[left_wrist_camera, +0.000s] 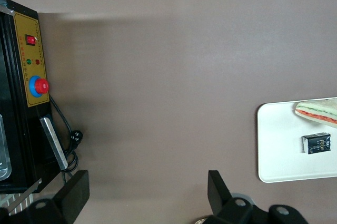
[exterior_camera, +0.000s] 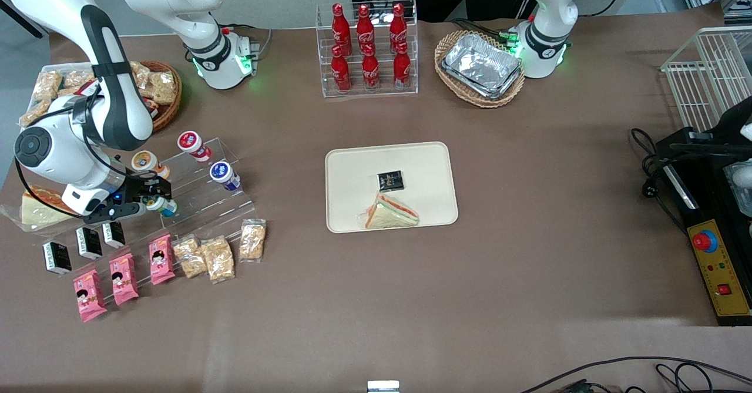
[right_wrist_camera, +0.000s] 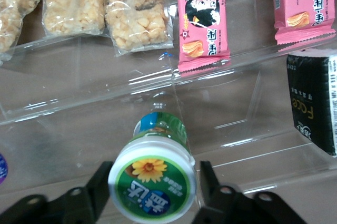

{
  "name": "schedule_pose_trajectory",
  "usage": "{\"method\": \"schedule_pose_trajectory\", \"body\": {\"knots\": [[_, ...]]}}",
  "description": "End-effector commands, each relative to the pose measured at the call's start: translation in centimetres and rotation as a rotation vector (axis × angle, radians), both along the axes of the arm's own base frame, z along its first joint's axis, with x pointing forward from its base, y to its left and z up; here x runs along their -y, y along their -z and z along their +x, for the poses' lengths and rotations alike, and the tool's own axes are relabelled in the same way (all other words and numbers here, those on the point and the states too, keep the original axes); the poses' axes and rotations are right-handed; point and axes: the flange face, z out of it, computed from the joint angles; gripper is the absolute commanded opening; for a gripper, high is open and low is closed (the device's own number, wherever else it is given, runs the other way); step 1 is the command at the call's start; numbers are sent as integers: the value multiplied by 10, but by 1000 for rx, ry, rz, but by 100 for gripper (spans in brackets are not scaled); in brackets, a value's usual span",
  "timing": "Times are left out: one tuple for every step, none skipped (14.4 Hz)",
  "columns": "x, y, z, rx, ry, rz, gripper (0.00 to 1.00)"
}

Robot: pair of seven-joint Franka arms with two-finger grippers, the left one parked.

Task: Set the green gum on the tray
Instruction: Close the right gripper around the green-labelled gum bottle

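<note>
1. From the front, the right arm's black two-finger gripper [exterior_camera: 154,200] is down at the clear acrylic stepped display stand [exterior_camera: 200,187], toward the working arm's end of the table, with its fingers either side of the small green-and-white-lidded gum bottle [exterior_camera: 161,205]. The bottle sits on a lower step of the stand, nearer the camera than the orange-lidded bottle [exterior_camera: 145,162], the red-lidded one [exterior_camera: 192,144] and the blue-lidded one [exterior_camera: 223,174]. The flat cream-beige rectangular tray [exterior_camera: 352,170] lies well apart, mid-table, already carrying a wrapped triangular sandwich [exterior_camera: 390,212] and a small black packet [exterior_camera: 390,180]; bare tray shows nearer the working arm's side.

2. The left wrist camera shows much of that tray [left_wrist_camera: 274,145]; the gum is not in view there.

3. The right wrist camera gives the close look: the gum bottle [right_wrist_camera: 153,184] stands between the two black fingers [right_wrist_camera: 102,187], which flank the lid on both sides. They look close against it, but whether they are actually clamped cannot be told. The lid is round, white-rimmed, with a green face, a yellow flower and a blue patch; the body below is bluish-white with a green band.

4. The step in hand reads as the grasp. Done well, it likely means squeezing squarely across the lid or just under it, then lifting straight up to clear the acrylic step edge [right_wrist_camera: 158,84] before heading to the tray's bare patch.
</note>
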Motion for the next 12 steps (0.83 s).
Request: {"method": "schedule_pose_trajectory", "body": {"knots": [[-2,12,-12,-22,-4,-4,70],[-2,12,-12,-20,-4,-4,63],[-2,12,-11,-19,-4,-4,63],[-4,11,-11,-17,-9,-4,61],[-4,9,-11,-13,-9,-4,55],[-6,6,-10,-7,-12,-4,50],[-6,3,-8,-1,-12,-5,49],[-6,0,-7,6,-12,-5,47],[-7,-3,-6,12,-13,-5,39],[-9,-4,-6,15,-18,-5,39],[-10,-11,-2,31,-19,-6,39],[-10,-19,4,47,-20,-8,38]]}}
